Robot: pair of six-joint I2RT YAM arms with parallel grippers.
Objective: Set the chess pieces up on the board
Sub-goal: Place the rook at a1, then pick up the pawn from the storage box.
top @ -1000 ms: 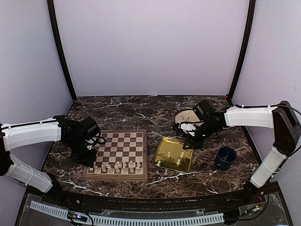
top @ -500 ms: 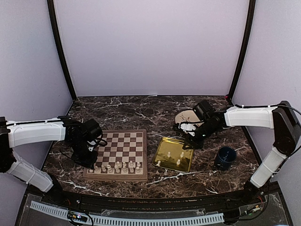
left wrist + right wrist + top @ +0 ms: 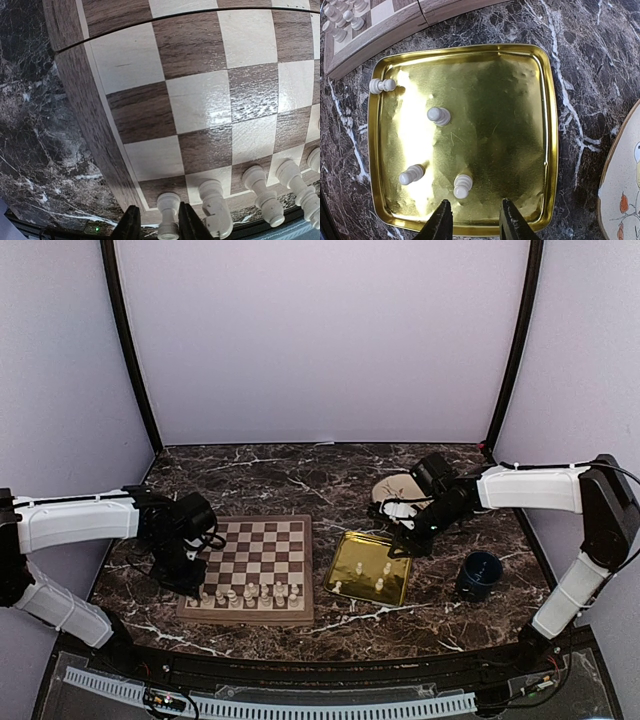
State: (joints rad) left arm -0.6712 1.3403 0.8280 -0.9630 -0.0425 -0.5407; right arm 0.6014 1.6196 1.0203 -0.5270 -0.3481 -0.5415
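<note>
L hand (image 3: 160, 222): jaws a little apart round a pawn (image 3: 168, 210), w/ a gap showing on one side, so no real grip. Reads as the let-go of a placement. Pawn stands at the corner end of the board (image 3: 195, 102), a taller piece (image 3: 216, 207) just beside it & more pieces running along that edge. Can't tell if its base sits fully in the square; the fingers (image 3: 189, 220) hide it.

To do this well, imo: open wider before any lift, get both fingers clear of the pawn, then go straight up w/ no sideways drift. The neighbour is close on one side & a nudge could topple the row. On the other side are the board frame & bench (image 3: 30, 130), so a tipped pawn could roll off.

R hand (image 3: 476, 225): open, empty, over the rim of the tray (image 3: 547, 125) away from the board. 4 pieces in it: 3 seem to stand, 1 lying piece (image 3: 382, 85) at the corner by the board. The closest one (image 3: 462, 185) sits just ahead of the fingers, prob. the easy next pick. Take it low on the stem, jaws square to it.
</note>
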